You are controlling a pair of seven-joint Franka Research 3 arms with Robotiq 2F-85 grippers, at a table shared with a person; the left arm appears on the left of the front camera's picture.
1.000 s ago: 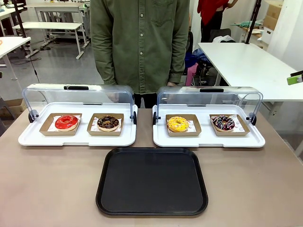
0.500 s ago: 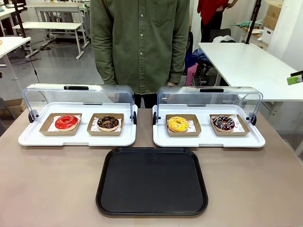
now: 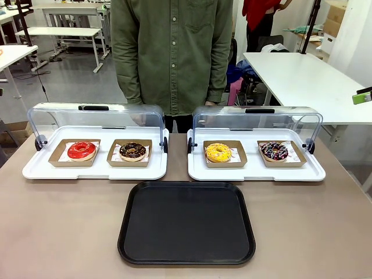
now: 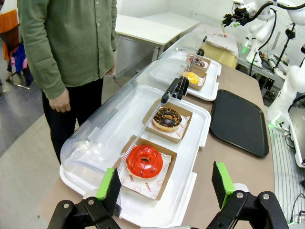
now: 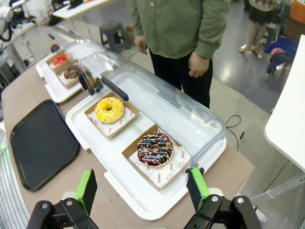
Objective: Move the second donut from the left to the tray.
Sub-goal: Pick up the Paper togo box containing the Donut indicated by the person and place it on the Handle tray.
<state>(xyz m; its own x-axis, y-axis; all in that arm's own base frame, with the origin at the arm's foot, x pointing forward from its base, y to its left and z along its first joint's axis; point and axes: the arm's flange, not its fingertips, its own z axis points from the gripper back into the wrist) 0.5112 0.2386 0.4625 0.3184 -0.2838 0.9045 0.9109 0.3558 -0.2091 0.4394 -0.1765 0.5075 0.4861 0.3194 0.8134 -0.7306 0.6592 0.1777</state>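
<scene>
The second donut from the left (image 3: 133,151) (image 4: 167,118) (image 5: 72,73) is chocolate glazed with pale sprinkles and sits in a brown cardboard holder on the left white display tray. In front of both display trays lies the black tray (image 3: 187,223) (image 4: 238,121) (image 5: 40,143), bare. My left gripper (image 4: 165,187) is open, high and off to the left of that display tray. My right gripper (image 5: 142,191) is open too, high and off to the right of the right display tray.
Both white display trays (image 3: 93,170) (image 3: 256,173) have their clear lids (image 3: 96,116) (image 3: 257,121) swung open toward the person (image 3: 172,55) standing at the far side. A red donut (image 3: 81,150), a yellow donut (image 3: 218,152) and a sprinkled donut (image 3: 274,151) sit in holders.
</scene>
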